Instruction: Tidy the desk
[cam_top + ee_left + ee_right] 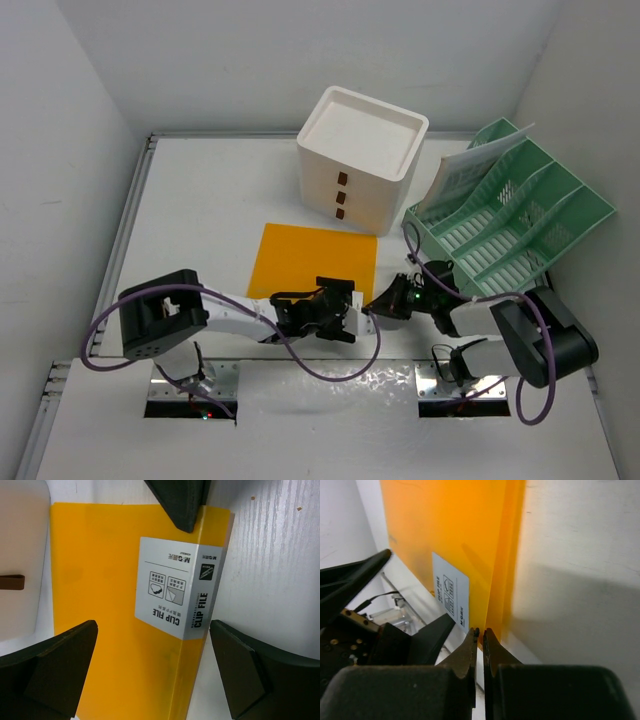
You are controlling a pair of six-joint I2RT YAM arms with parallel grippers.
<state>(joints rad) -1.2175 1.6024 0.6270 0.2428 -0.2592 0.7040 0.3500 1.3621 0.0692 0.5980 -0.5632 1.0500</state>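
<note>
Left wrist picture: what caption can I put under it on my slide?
Open left gripper hovering over the orange clip file on the white desk.

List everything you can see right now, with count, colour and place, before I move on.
desk: 1, white, under everything
drawer box: 1, white, far centre of the desk
handles: 3, brown, stacked on the box front
rack: 1, green, slotted, far right
paper: count unclear, white, printed, in the rack's leftmost slot
folder: 1, orange, flat on the desk in front of the box
label: 1, white, reads CLIP FILE, over the folder's spine
arms: 2, black and white with purple cables, near edge
left fingers: 2, black, open, above the folder's spine
right fingers: 2, black, shut on the folder's edge
</note>
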